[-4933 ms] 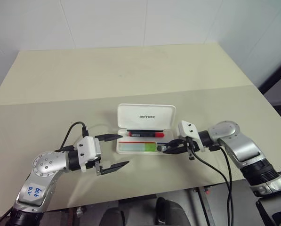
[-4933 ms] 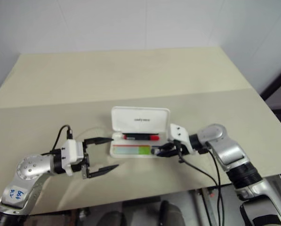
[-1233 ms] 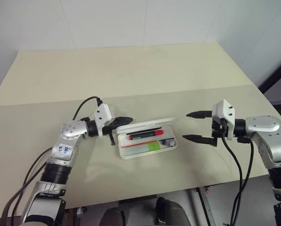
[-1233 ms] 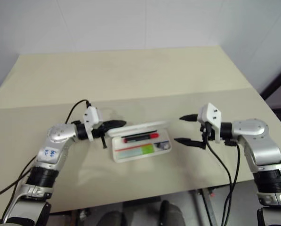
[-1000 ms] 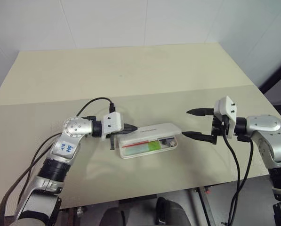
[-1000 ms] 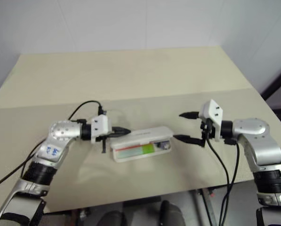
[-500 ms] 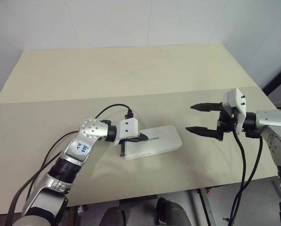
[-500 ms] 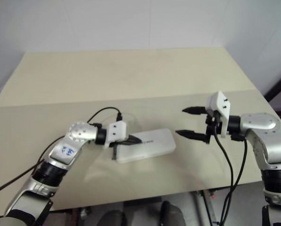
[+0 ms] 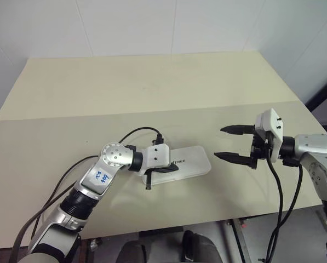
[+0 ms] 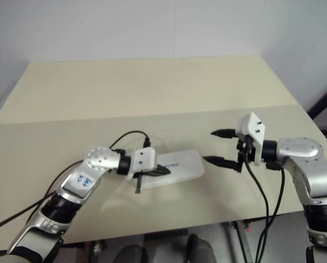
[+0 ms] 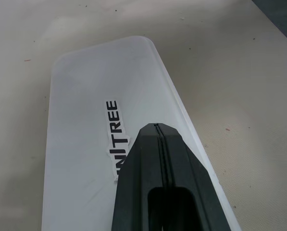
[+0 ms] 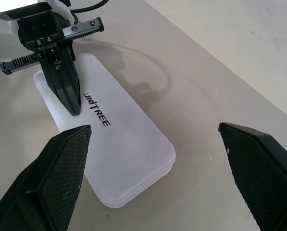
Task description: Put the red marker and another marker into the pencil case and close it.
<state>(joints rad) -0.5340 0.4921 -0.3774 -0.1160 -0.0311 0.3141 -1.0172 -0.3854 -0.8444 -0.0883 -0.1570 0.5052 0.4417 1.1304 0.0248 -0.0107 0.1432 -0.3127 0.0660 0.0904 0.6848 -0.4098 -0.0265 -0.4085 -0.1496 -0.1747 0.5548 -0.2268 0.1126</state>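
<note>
The case point(image 9: 185, 163) lies flat on the table point(image 9: 152, 87), lid down, its "UNITREE" lettering facing up; the markers cannot be seen with the lid down. The left gripper point(image 9: 173, 167) has its two black fingers pressed together with nothing between them, and their joined tip rests over the lid near the lettering, at the case's left half; in the left wrist view the fingers point(image 11: 165, 183) cover the first letters of the word, and whether they actually touch the lid I cannot tell. The right gripper point(image 9: 224, 143) hangs to the right of the case, apart from it, fingers spread wide and empty, pointing toward the case's right end. In the right wrist view its two textured fingertips point(image 12: 61, 168) frame the case point(image 12: 129, 154) with the left gripper point(image 12: 71, 103) over the far part of the lid. A black cable point(image 9: 136, 134) loops over the table behind the left arm
</note>
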